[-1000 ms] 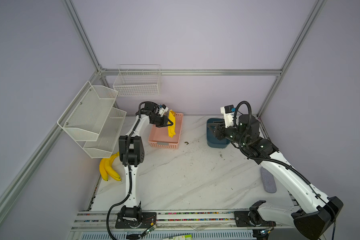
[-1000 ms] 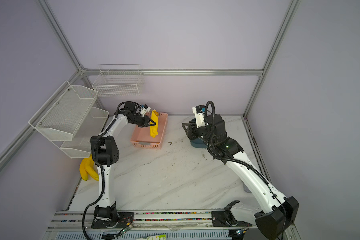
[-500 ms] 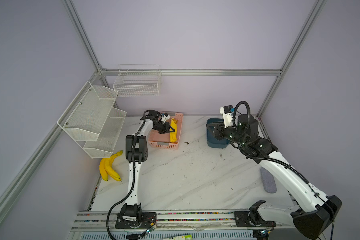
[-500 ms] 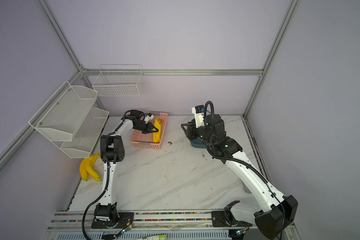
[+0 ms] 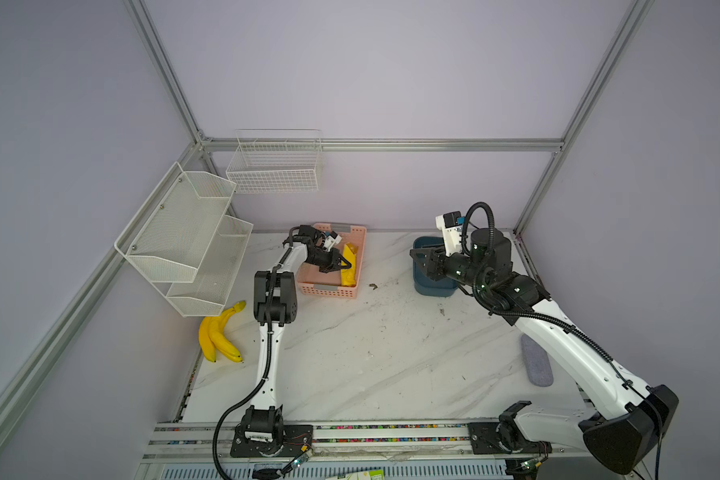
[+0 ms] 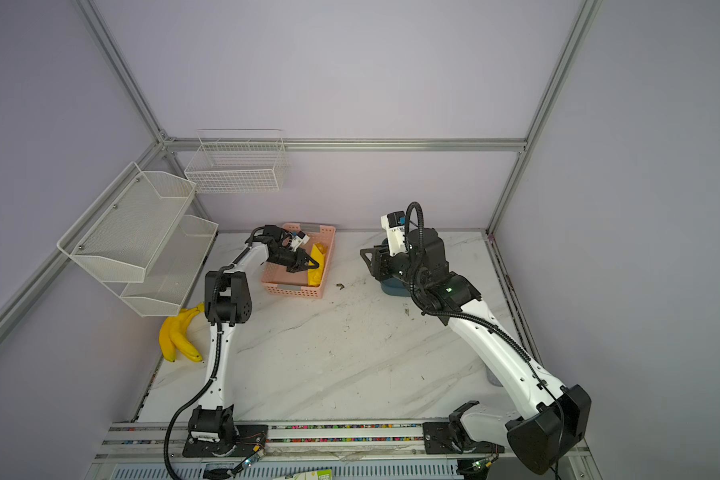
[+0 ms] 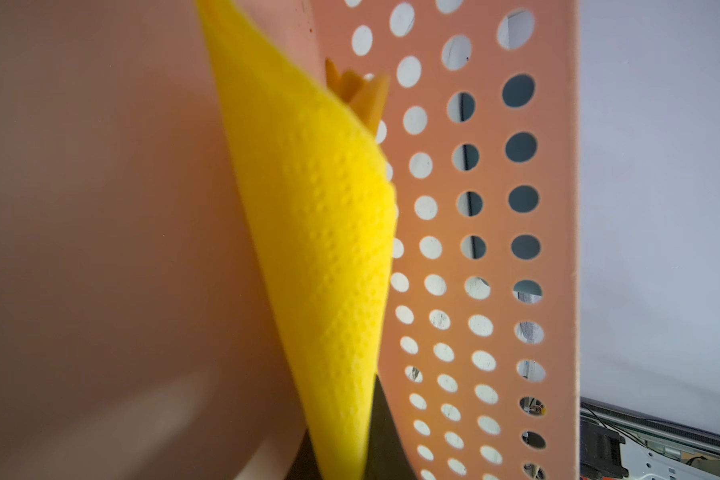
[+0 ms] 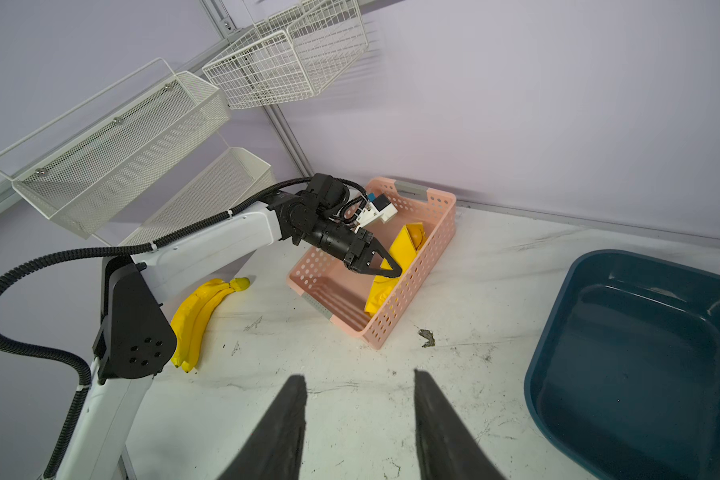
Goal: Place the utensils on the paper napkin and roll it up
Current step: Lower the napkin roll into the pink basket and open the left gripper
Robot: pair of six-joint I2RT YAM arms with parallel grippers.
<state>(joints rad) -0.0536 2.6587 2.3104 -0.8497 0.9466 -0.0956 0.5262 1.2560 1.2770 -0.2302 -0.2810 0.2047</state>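
Though I look for writing, the only print I can find is on a pale green-and-white packet (image 5: 366,475) at the front edge below the rail, and it is too small to read.

Over at the back of the surface (image 5: 391,353), the left tool (image 8: 393,270) reaches into the pink basket (image 8: 408,299). Its jaws are drawn together to a point, pinching the paper napkin (image 8: 404,249). The napkin is rolled into a loose yellow tube and sits inside the basket, along the side wall nearer the right arm. I cannot tell whether the roll rests on the basket floor.

Seen from the left wrist, the embossed paper (image 7: 321,232) runs away from the dark fingers (image 7: 385,432), close against the perforated wall. Orange-gold tips of the utensils (image 7: 364,97) poke out of the roll's far end. From the right wrist, a rounded orange piece shows in that open end (image 8: 417,236).

The right tool (image 8: 360,419) hangs over bare surface just beside the blue tub (image 8: 533,365). Its two dark fingers (image 8: 287,424) stand apart with a clear gap, nothing between them and nothing touched.

A bunch of bananas (image 5: 217,336) lies off to the left under the mesh shelves, well apart from the basket.
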